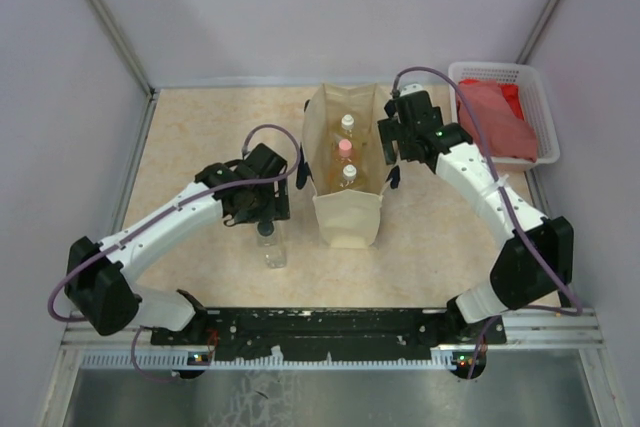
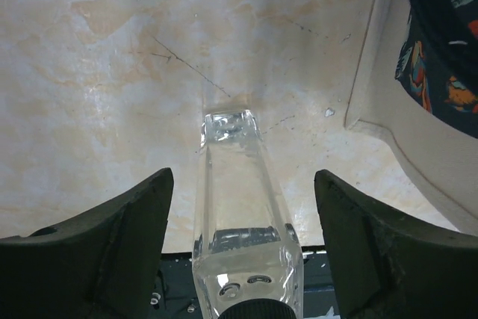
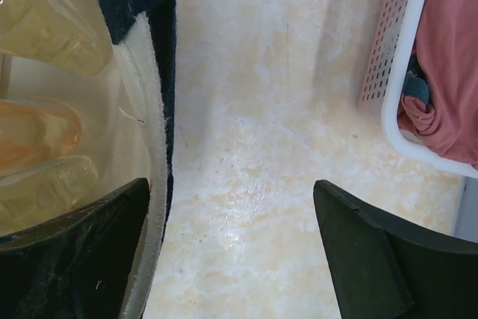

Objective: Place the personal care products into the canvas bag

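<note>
Left gripper (image 2: 243,175) wide, straddling bottle (image 2: 240,222) | centre, close on body below cap, lift clear of bag (image 1: 348,219) rim | right gripper (image 3: 231,184) wide at its right wall.

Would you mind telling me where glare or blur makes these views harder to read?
Top external: evenly lit and sharp, with soft shadows. Left wrist: the clear bottle carries bright highlights and the table shows through it, so its edges are faint. Right wrist: the bottles inside the canvas bag are blurred.

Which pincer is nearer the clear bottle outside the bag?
Left. The left pincer straddles the clear bottle, fingers open; the right pincer is across the canvas bag, at its right rim.
</note>
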Motion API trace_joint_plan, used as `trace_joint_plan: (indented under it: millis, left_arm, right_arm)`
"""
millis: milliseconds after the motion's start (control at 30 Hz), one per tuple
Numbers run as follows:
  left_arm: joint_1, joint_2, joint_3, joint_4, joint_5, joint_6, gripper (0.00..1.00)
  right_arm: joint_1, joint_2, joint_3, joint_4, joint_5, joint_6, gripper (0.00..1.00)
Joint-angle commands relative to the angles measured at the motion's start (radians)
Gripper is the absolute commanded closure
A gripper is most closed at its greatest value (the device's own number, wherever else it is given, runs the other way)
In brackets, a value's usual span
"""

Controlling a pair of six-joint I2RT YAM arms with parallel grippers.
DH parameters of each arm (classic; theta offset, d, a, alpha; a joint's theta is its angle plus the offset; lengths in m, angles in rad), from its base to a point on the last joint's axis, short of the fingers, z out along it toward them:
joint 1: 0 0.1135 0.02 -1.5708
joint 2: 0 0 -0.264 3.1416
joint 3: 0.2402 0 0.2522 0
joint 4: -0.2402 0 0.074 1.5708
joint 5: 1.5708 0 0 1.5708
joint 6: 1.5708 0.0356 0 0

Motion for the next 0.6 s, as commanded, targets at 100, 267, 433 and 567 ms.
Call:
trace_joint_plan:
  millis: [100, 267, 433, 567]
  left_arm:
    - [0.005, -0.002, 0.038, 0.02, 0.012, 0.022, 0.16]
    - [-0.003, -0.002, 0.015, -0.012, 0.109, -0.028, 0.16]
    - [-0.012, -0.068, -0.052, -0.018, 0.136, -0.074, 0.16]
    - [-0.013, -0.099, -0.112, -0.015, 0.152, -0.101, 0.16]
  right_arm:
    - [-0.017, -0.071, -0.012, 0.01, 0.013, -0.033, 0.09]
    - [-0.021, -0.071, -0.017, 0.015, 0.014, -0.034, 0.09]
    - [-0.022, -0.067, -0.024, 0.018, 0.016, -0.029, 0.09]
    - [-0.022, -0.057, -0.026, 0.018, 0.018, -0.026, 0.09]
